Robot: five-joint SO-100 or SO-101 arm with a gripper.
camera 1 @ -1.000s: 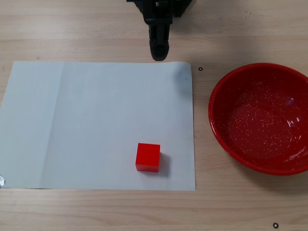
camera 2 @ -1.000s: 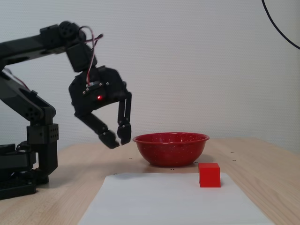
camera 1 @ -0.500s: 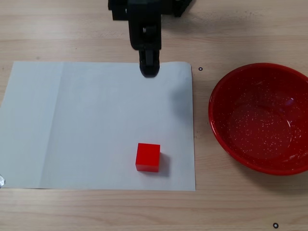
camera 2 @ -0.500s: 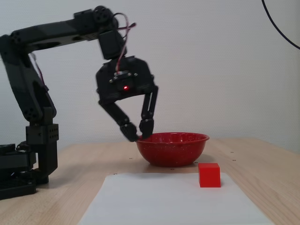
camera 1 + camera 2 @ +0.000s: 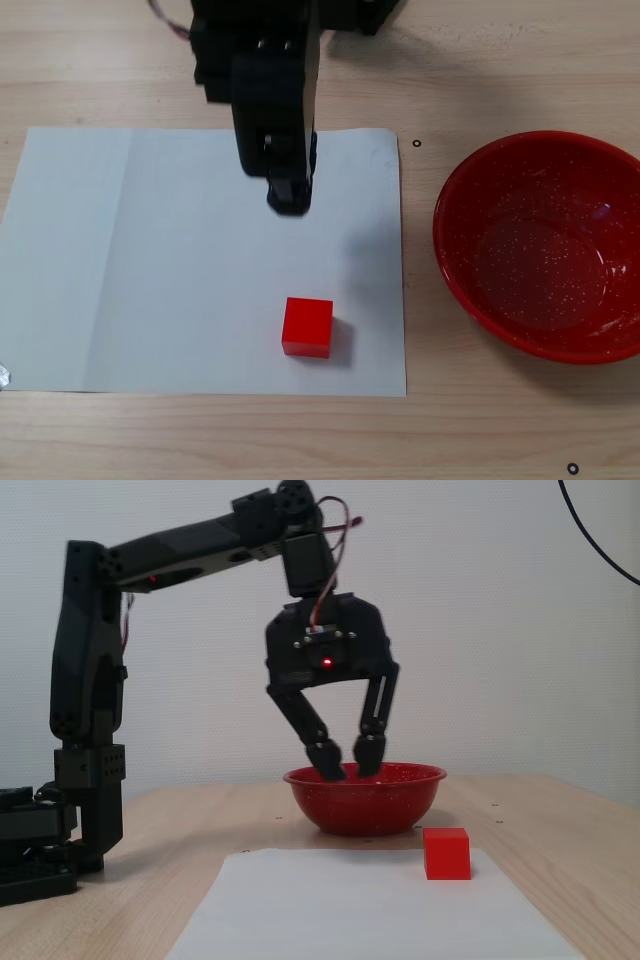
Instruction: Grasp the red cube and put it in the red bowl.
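The red cube (image 5: pixel 307 326) sits on a white sheet of paper (image 5: pixel 150 260), near its lower right corner in a fixed view. The red bowl (image 5: pixel 540 250) stands empty on the wooden table to the right of the paper. My gripper (image 5: pixel 288 195) hangs above the paper, toward the top edge from the cube and apart from it. In another fixed view the gripper (image 5: pixel 348 758) points down with its fingers slightly apart and empty, well above the table. There the bowl (image 5: pixel 365 805) is behind the gripper and the cube (image 5: pixel 446 853) is lower right.
The arm's base (image 5: pixel 60 820) stands at the left on the table. The paper (image 5: pixel 350 910) covers the near table. Small black marks (image 5: pixel 416 143) dot the wood by the bowl.
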